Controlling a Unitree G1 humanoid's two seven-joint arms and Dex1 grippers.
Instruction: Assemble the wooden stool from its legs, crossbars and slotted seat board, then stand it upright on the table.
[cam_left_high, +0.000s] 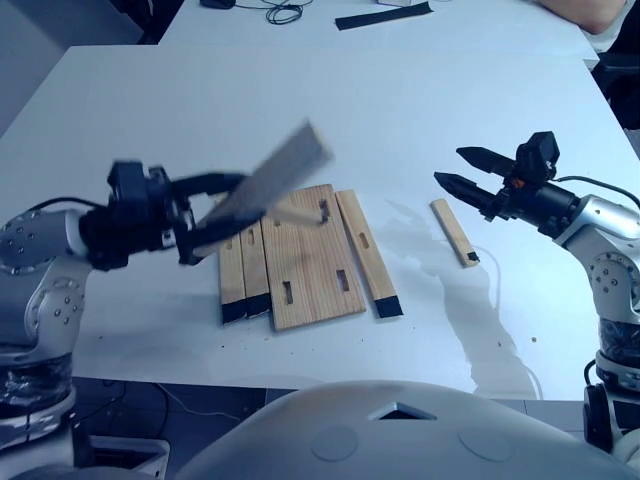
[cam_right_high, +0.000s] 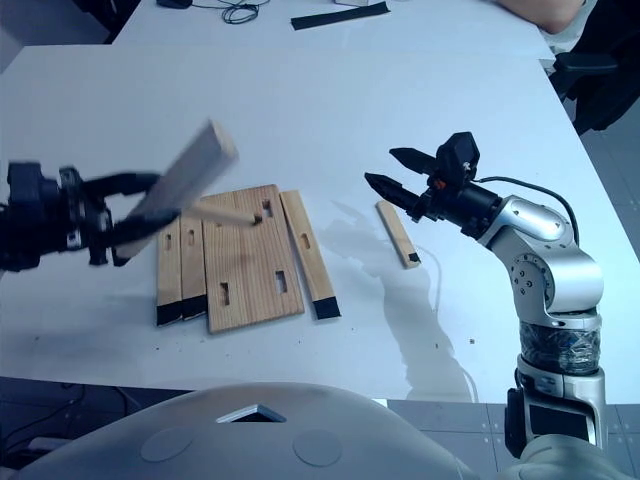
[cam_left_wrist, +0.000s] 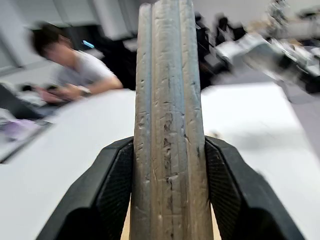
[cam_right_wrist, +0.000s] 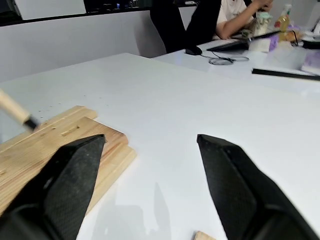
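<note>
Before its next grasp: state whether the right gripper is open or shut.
Open: the right gripper has its fingers apart, nothing between them.

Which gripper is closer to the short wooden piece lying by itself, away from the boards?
Right. The right gripper hangs open close by the short wooden piece; the left gripper, shut on a plank, is raised to the left of the slotted seat board.

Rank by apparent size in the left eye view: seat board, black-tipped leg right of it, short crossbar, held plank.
1. seat board
2. black-tipped leg
3. short crossbar
The held plank: raised nearer the camera, blurred; unranked.
</note>
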